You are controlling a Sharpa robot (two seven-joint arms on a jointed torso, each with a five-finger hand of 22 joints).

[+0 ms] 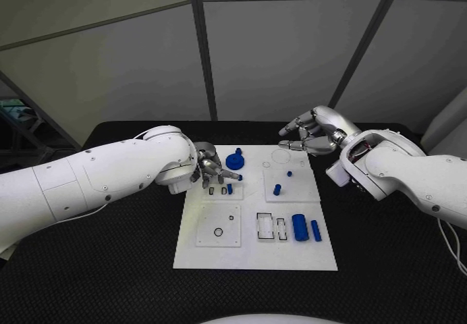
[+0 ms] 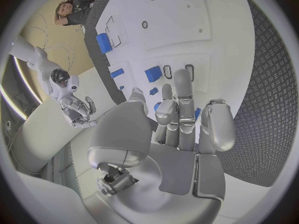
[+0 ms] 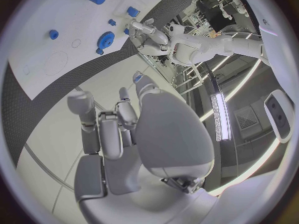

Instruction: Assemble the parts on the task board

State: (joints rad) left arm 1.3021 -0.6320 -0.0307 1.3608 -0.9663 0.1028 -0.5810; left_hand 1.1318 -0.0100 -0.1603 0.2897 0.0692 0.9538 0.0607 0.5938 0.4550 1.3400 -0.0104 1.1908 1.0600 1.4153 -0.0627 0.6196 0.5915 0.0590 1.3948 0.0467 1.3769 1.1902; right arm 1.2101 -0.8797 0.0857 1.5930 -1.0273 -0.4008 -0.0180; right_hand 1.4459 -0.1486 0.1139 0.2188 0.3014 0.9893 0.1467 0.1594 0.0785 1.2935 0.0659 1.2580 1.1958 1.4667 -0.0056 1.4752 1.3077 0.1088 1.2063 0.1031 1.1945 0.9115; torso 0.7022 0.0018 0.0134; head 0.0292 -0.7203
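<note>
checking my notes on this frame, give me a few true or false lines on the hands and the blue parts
1. The left hand is over the board. True.
2. The right hand holds the blue gear. False: the gear lies on the board, apart from that hand.
3. Two blue cylinders lie on the board's near right part. True.
4. The right hand presses on the cylinders. False: it is at the board's far edge.

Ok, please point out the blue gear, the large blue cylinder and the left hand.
blue gear point(image 1: 235, 161): head view, its toothed top face.
large blue cylinder point(image 1: 299, 227): head view, middle of its side.
left hand point(image 1: 209, 170): head view, middle of hand.
</note>
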